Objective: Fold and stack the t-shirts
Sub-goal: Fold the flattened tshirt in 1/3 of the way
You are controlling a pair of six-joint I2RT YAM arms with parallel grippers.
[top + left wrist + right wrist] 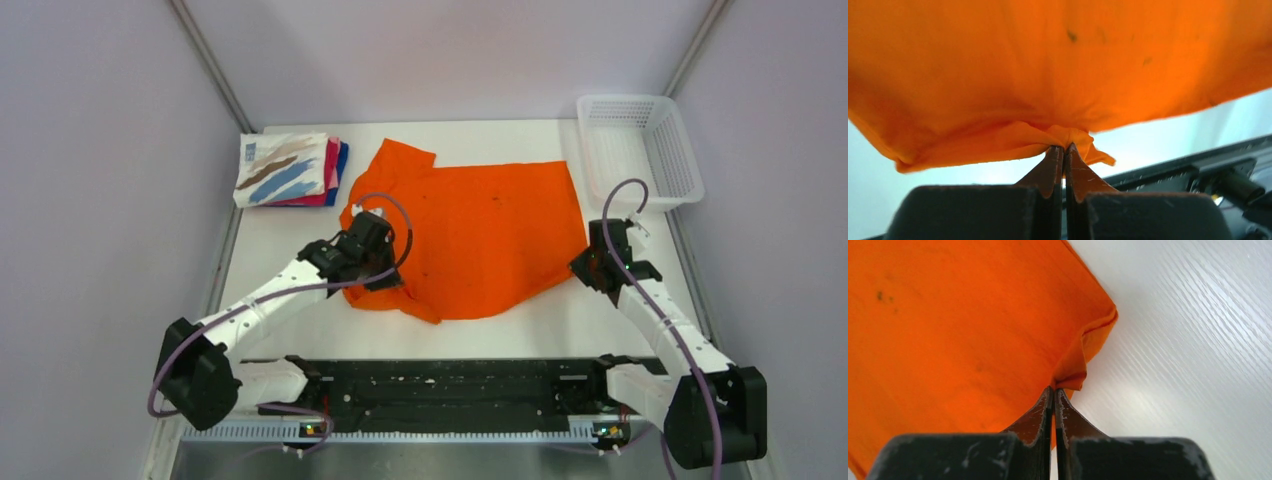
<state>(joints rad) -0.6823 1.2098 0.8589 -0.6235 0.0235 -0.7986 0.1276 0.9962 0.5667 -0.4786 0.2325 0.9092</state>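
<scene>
At the far left of the orange t-shirt (480,225), a little apart from its sleeve, sits the stack of folded t-shirts (285,170), a white one with blue and brown strokes on top and pink and blue edges showing under it. The orange t-shirt itself lies spread in the middle of the white table (500,335), not yet folded. The left gripper (1064,146) is at the near left edge of the orange t-shirt, with its fingers pressed together on a small bunch of the cloth. In the left wrist view the cloth hangs from this pinch and appears raised off the table there. The orange t-shirt seems thin, light and very soft, so it will probably sag and wrinkle between two holds and slide easily on the smooth table. It is best taken by corners or by doubled edges such as the hem, where the fingers get more thickness. Its long axis runs from left to right, and it seems that the sleeve and neck end points to the left and the straight hem to the right. The right gripper (1053,389) is at the near right corner of the orange t-shirt, with its fingers closed tight on the turned-over corner. Just beside the far right corner of the orange t-shirt stands the white mesh basket (632,99); whether they touch cannot be told.
</scene>
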